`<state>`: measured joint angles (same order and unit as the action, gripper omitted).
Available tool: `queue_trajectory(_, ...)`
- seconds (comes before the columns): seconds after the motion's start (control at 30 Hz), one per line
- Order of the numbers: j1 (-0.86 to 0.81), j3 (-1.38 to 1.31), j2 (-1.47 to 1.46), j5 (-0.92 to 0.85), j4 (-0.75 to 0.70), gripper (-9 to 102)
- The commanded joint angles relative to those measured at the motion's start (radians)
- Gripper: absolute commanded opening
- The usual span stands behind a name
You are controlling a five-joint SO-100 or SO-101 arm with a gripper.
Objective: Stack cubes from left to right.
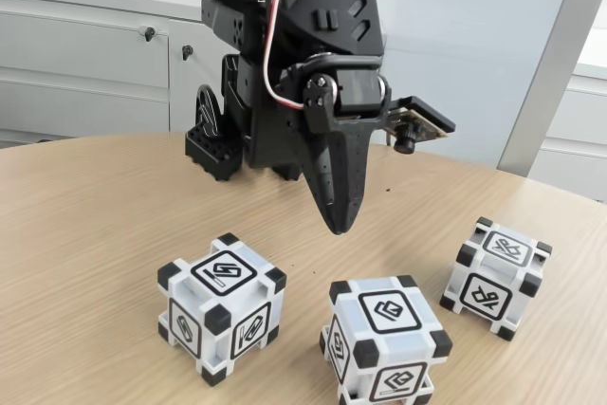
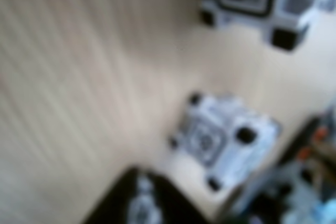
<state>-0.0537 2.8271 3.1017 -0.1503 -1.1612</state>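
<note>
Cubes stand in a loose row on the pale wood-grain table in the fixed view, three alike, each white plastic with black corner blocks and a black-framed square glyph on every visible face; the left cube sits nearest the table's left half, the middle cube is near the bottom edge of that view, and the right cube lies a little farther back; all three are apart from one another, none stacked, each resting flat on the table.

Above them hangs the black plastic arm with red and white wires looping over its top; its fingers point downward and taper to a single dark tip over bare table, between the left and middle cubes and behind them, touching neither; from this side they look pressed together, with no gap showing and nothing pinched; a small camera module juts out beside the wrist.

The wrist view is heavily blurred; one cube sits near the centre on the table, another cube is cut by the top edge, and a dark shape rises from the bottom edge; which cubes these are cannot be told.

Behind the table stand pale grey cabinets with dark knobs.
</note>
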Motion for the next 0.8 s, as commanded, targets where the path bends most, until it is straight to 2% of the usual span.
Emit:
queue_trajectory(0.0,0.005,-0.014,0.005,-0.110,0.000,0)
queue_trajectory(0.07,0.006,-0.017,0.005,-0.149,0.000,0)
queue_trajectory(0.17,0.009,-0.025,0.005,-0.069,0.000,1)
queue_trajectory(0.37,0.012,-0.218,-0.003,0.077,0.002,16)
queue_trajectory(0.53,0.023,-0.403,-0.014,0.121,0.000,22)
queue_trajectory(0.67,0.181,-0.459,-0.017,0.020,-0.002,26)
queue_trajectory(0.77,0.339,-0.460,-0.018,0.011,-0.011,28)
